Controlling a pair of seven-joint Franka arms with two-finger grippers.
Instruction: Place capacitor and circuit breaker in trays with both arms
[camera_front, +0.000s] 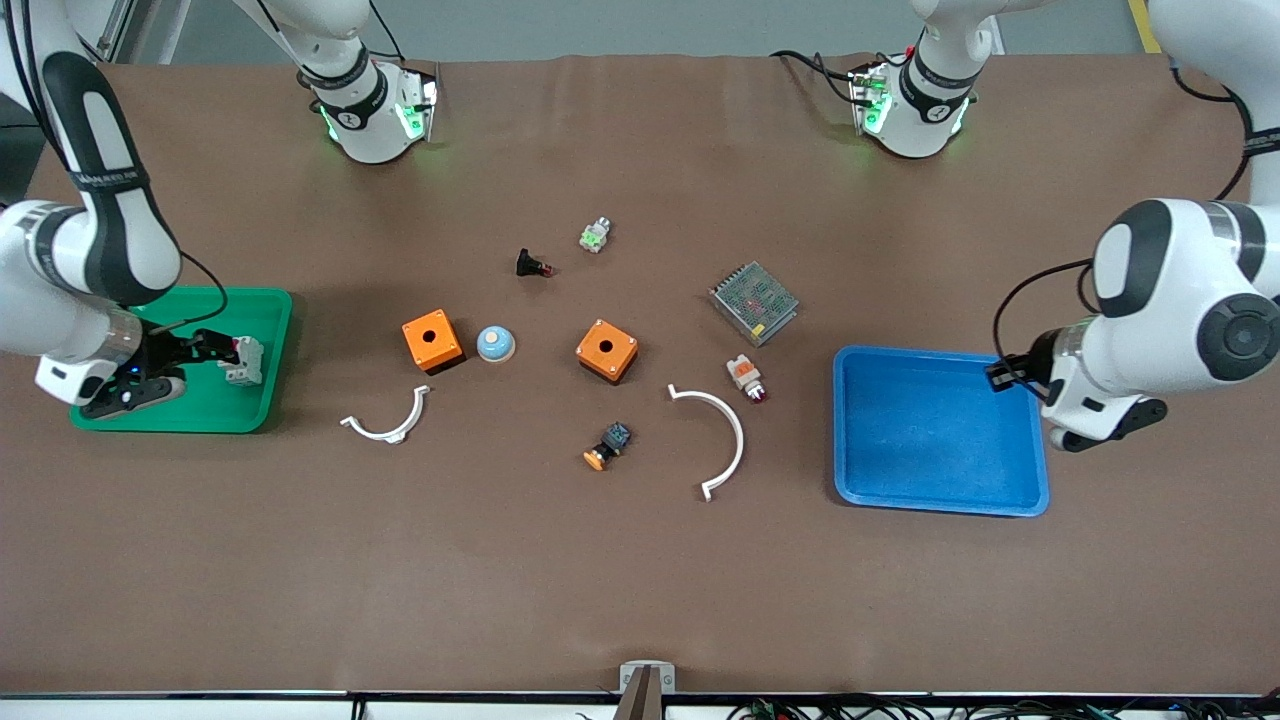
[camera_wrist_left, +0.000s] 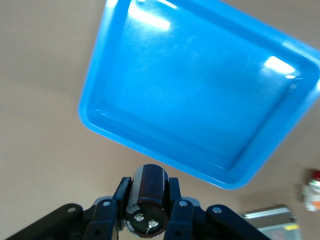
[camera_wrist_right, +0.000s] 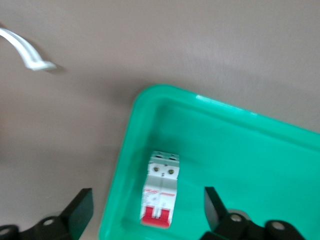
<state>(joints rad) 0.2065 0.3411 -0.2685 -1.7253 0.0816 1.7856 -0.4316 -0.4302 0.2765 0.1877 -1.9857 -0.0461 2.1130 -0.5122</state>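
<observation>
The circuit breaker (camera_front: 244, 362), a white block with red levers, lies in the green tray (camera_front: 255, 310) at the right arm's end of the table. It also shows in the right wrist view (camera_wrist_right: 160, 195). My right gripper (camera_front: 222, 356) is open just above it, one finger on each side, not touching, as the right wrist view (camera_wrist_right: 147, 215) shows. My left gripper (camera_front: 1003, 374) is shut on the capacitor (camera_wrist_left: 148, 199), a dark cylinder, and holds it over the edge of the blue tray (camera_front: 940, 500) nearest the left arm; that tray (camera_wrist_left: 200, 90) holds nothing.
Between the trays lie two orange boxes (camera_front: 432, 340) (camera_front: 607, 350), a blue-white dome (camera_front: 495, 344), a metal power supply (camera_front: 754, 302), an indicator lamp (camera_front: 746, 377), two white curved pieces (camera_front: 388, 420) (camera_front: 715, 440), a black push-button (camera_front: 533, 265) and an orange-capped part (camera_front: 608, 445).
</observation>
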